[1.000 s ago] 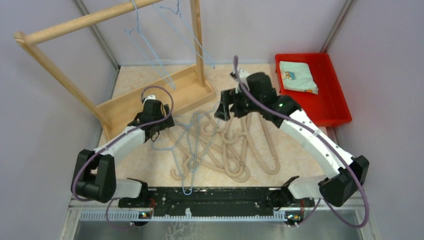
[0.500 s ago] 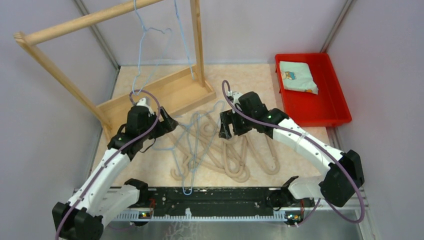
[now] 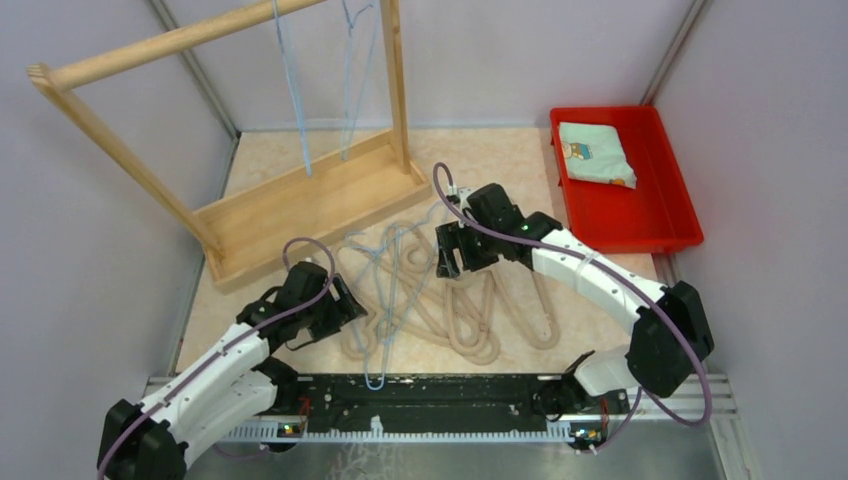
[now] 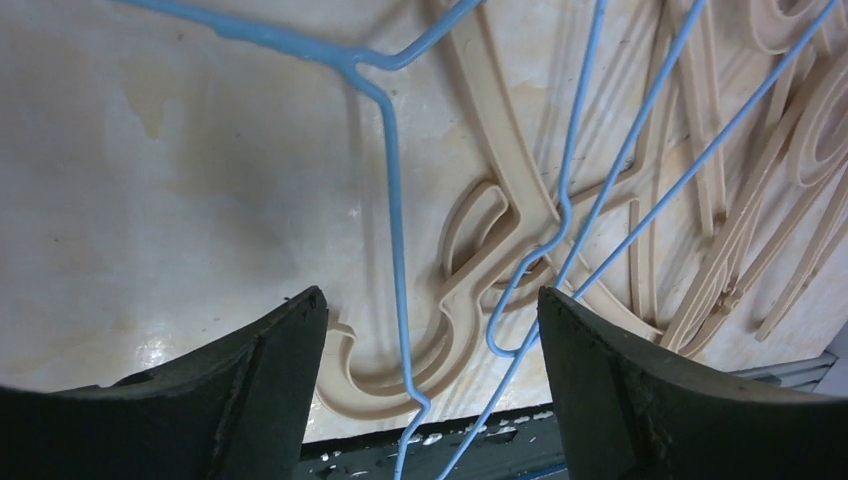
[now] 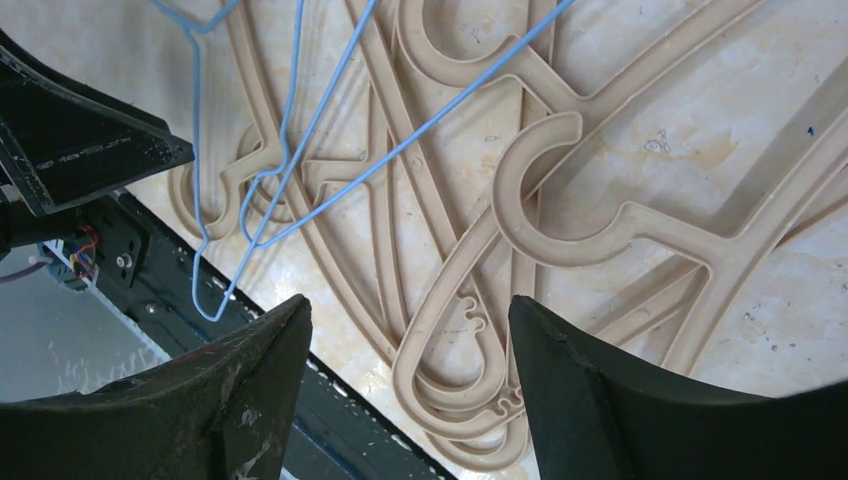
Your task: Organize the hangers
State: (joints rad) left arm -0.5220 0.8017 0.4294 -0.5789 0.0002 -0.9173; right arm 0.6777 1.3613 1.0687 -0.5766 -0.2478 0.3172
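Both arms bend low over the hangers [image 4: 492, 100], left tool [image 4: 430, 305] and right tool [image 5: 408, 310] wide.

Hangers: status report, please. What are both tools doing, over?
Left tool open, empty, over the pile. Right tool open, empty, over beige hangers. Two blue hangers on the rack; the rest lie tangled on the table.

I could read no writing, label, brand or number on the hangers [image 5: 600, 243]. The folded cloth [image 3: 594, 152] in the far right red bin [image 3: 625, 215] bore only a tiny, illegible print.
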